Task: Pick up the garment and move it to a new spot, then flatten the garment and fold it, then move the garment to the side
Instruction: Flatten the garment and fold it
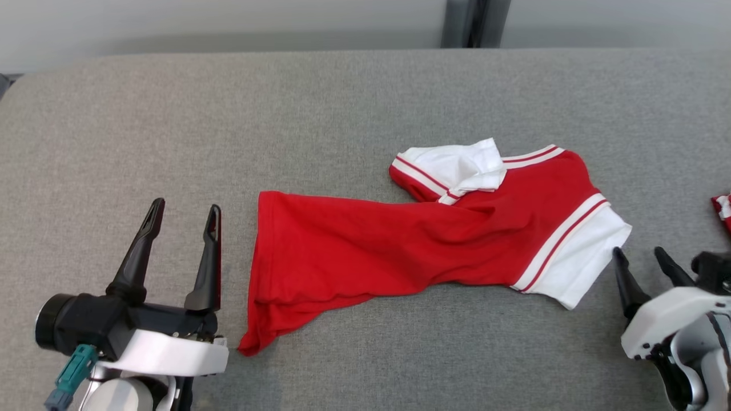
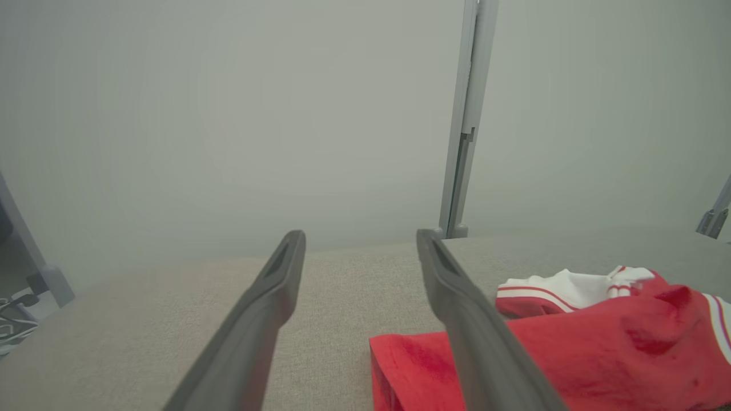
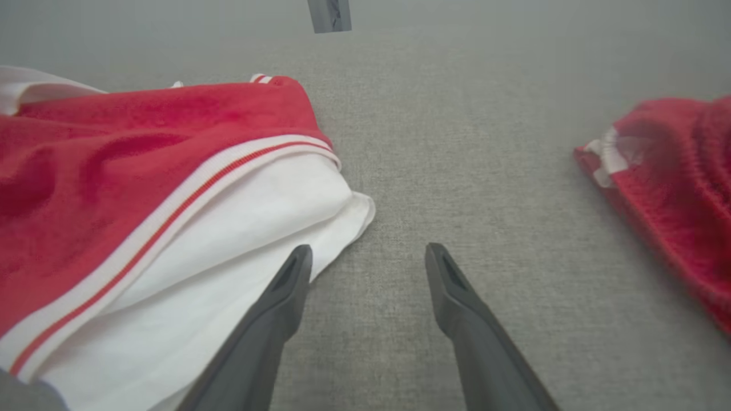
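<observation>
- Head view: I see the red shirt [image 1: 400, 245] lying rumpled across the middle of the grey padded table [image 1: 171, 114]. Its hem points to my left and its white sleeves to my right. My left gripper [image 1: 185, 206] sits just beside the hem, fingers spread apart and holding nothing. My right gripper [image 1: 637, 251] is just beside the near white sleeve [image 1: 577, 257], also spread and empty. A second red cloth [image 1: 723, 210] shows at the right edge, well apart from the shirt.
- Left wrist view: the left gripper [image 2: 360, 234] fingers stand wide with bare table [image 2: 143, 319] between them. The red shirt [image 2: 599, 354] lies to their right, partly behind the right-hand finger. A grey post [image 2: 465, 114] rises beyond the far edge.
- Right wrist view: the right gripper [image 3: 368, 248] is open over the table [image 3: 457, 142]. Its left-hand fingertip is at the edge of the white sleeve [image 3: 228, 228]; I cannot tell whether it touches. The second red cloth [image 3: 668, 188] lies off to the right.
</observation>
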